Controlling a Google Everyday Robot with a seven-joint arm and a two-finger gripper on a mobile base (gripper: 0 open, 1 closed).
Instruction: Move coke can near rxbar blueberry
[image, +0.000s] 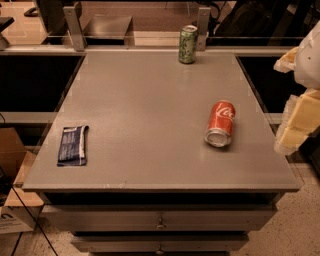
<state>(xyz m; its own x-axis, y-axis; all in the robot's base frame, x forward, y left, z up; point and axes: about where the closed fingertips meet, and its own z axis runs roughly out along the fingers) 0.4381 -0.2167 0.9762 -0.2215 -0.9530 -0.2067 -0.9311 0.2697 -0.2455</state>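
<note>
The coke can (220, 123) lies on its side on the right part of the grey table (150, 110), its silver end facing the front edge. The rxbar blueberry (73, 145) lies flat near the table's front left corner, far from the can. My gripper (296, 117) is at the right edge of the view, beside and a little above the table's right edge. It is to the right of the coke can, apart from it, and holds nothing that I can see.
A green can (188, 44) stands upright at the table's far edge. Behind it run a metal rail and posts (73, 22). Cardboard boxes (12, 165) sit on the floor at the left. Drawers (160, 220) are under the tabletop.
</note>
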